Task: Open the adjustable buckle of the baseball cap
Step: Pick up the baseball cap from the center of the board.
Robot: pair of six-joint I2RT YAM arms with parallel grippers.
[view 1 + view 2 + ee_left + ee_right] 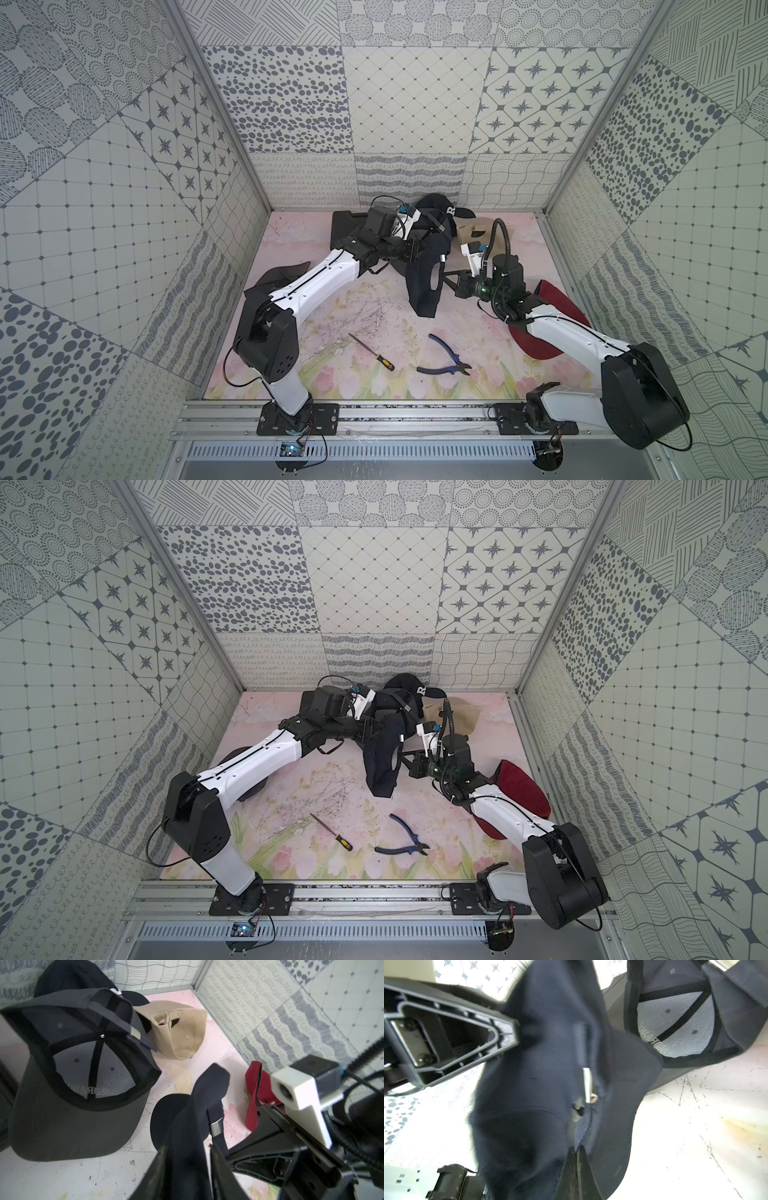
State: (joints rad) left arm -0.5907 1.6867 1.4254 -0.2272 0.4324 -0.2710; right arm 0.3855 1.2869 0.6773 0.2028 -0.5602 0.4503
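Note:
A navy baseball cap (pixel 424 291) (pixel 380 771) hangs crumpled above the mat between both arms. Its silver buckle (pixel 443 258) (pixel 216 1128) (pixel 587 1084) sits on the strap at the back opening. My left gripper (pixel 417 249) (pixel 188 1147) is open. Its jaws stand apart around a fold of the cap's crown, and a thin gap shows beside one finger. My right gripper (pixel 449 277) (pixel 576 1148) is shut, pinching the navy fabric just below the buckle.
A grey cap (pixel 83 1064), a beige cap (pixel 178 1030) and a black cap (pixel 440 208) lie at the back. A red cap (pixel 557 316) lies under the right arm. A screwdriver (pixel 374 353) and blue pliers (pixel 446 357) lie near the front.

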